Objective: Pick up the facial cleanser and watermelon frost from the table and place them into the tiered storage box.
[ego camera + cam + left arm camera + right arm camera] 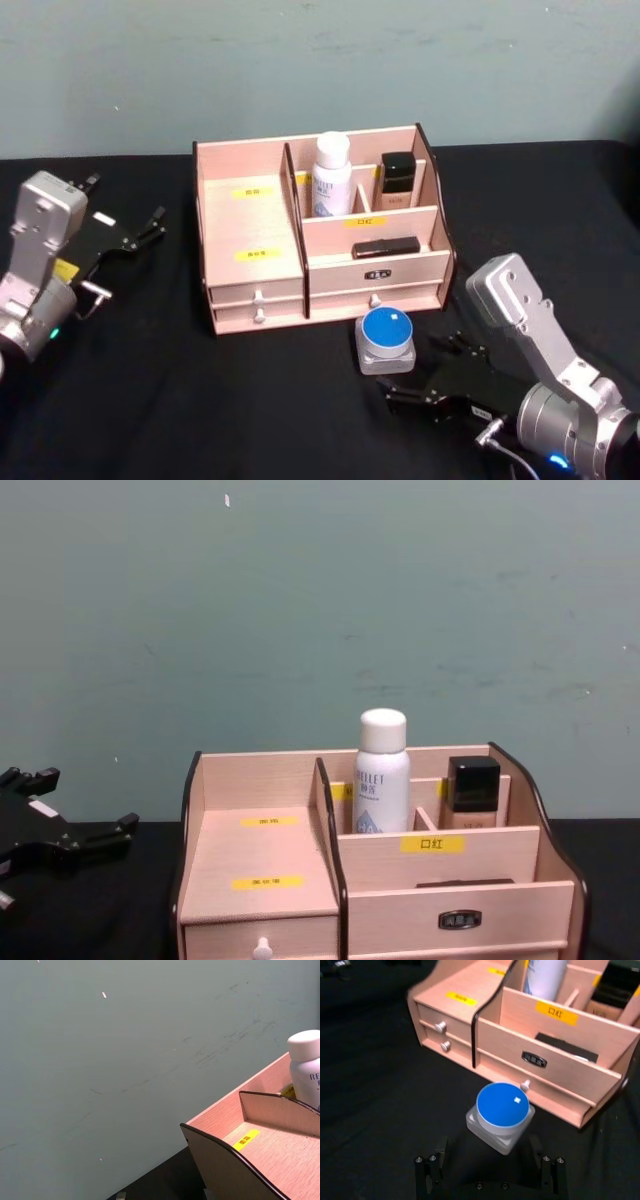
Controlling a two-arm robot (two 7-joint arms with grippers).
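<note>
Right tool [425, 372] sits low over the black desk [150, 400] at near right, fingers spread wide, holding nothing. Blue-lidded jar [387, 338] stands on the desk just beyond the tool and apart from its fingers. The jar is close in front of the tiered storage box [250, 225], by the lower right drawer. White bottle [331, 175] stands upright in a far compartment of the box, right of the tall divider. Black-capped bottle [397, 180] stands in the next compartment to its right. Left tool [130, 232] hangs left of the box, well apart from it, fingers open, empty.
</note>
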